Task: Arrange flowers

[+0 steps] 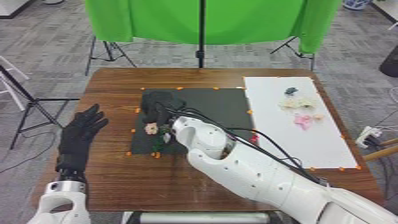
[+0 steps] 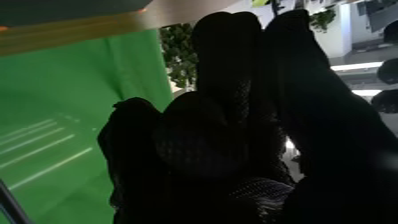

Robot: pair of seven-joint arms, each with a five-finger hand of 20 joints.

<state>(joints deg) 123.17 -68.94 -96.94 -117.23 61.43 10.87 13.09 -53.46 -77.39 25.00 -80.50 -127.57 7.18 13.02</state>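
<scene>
In the head view, my right hand is over the upper left of the black mat, dark against dark. Just below it are a pale pink flower and green leaves; I cannot tell whether the hand touches them. The right wrist view shows my right hand with its fingers curled closed and no held thing visible. My left hand is left of the mat, its fingers straight. On the white sheet lie cream flowers, a pink flower and a small dark item.
Orange markers line the mat and sheet. Something red shows at the mat's right edge beside my right arm. That arm, with loose black cables, crosses the table's lower right. A green cloth hangs beyond the far edge.
</scene>
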